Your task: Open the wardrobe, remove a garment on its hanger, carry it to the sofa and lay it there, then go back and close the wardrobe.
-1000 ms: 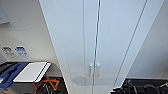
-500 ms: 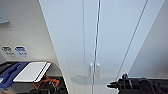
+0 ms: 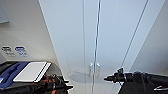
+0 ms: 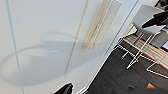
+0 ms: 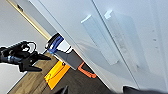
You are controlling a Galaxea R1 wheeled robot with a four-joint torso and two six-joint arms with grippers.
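The white wardrobe [image 3: 115, 37] fills the head view, both doors shut, so the garment and hanger are hidden. Its two small vertical handles [image 3: 94, 70] sit at the middle seam. My right gripper [image 3: 106, 79] points at them from the right, a short way off and slightly lower. My left gripper [image 3: 68, 84] hangs lower left of the handles, open and holding nothing. The left wrist view shows the handles [image 4: 100, 25] close up and the right gripper [image 4: 150, 23] beyond. In the right wrist view the handles [image 5: 100, 40] are near, and the left gripper [image 5: 41, 62] shows spread jaws.
A blue and white case [image 3: 30, 71] lies left of the wardrobe, by a wall with small labels [image 3: 15, 51]. A white chair [image 4: 147, 17] stands on the dark floor to the right. An orange flat item [image 5: 56, 73] lies on the floor near the wardrobe's base.
My right gripper has moved left, closer to the wardrobe handles. The left gripper has moved across into the lower left of the view. The doors stay shut.
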